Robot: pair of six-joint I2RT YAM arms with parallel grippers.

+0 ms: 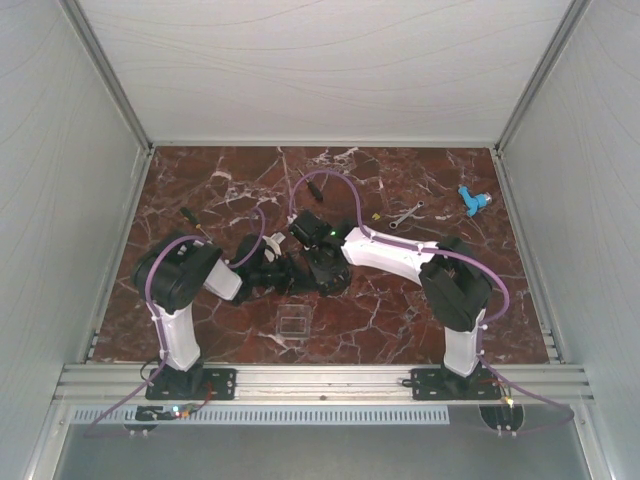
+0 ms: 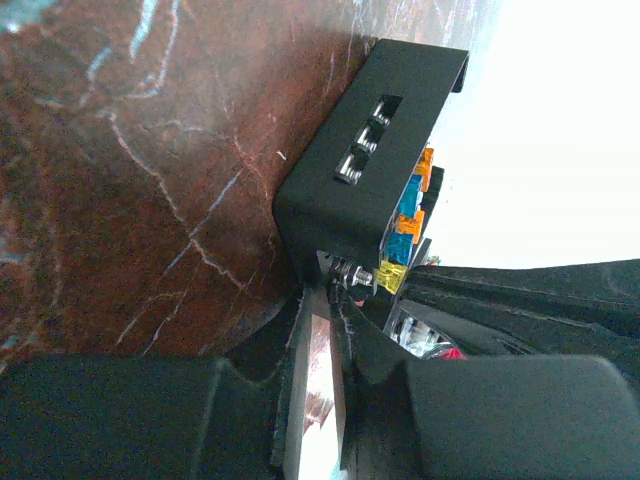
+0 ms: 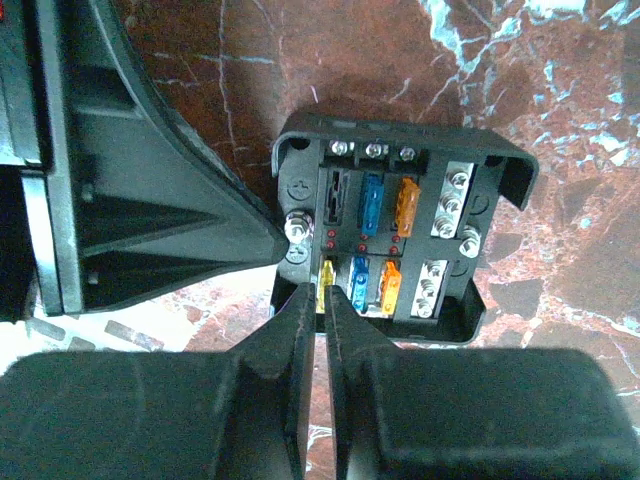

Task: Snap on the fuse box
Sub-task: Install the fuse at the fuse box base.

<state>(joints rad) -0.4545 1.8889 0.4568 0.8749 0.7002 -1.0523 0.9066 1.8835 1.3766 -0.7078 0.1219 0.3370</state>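
We see the fuse box (image 3: 400, 240) at the middle of the marble table (image 1: 400, 310), between both arms. The left gripper (image 2: 322, 300) pinches its corner; the right gripper (image 3: 322, 295) clamps it at a yellow fuse (image 3: 326, 272).

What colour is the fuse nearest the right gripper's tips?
Yellow: the fuse in the fuse box shows best in the right wrist view.

The top camera looks steeply down from above and behind the arm bases (image 1: 190, 382) over the whole table (image 1: 400, 310), while both wrist cameras sit close on the fuse box (image 3: 395, 240), left grazing its side, right facing squarely into its slotted face.
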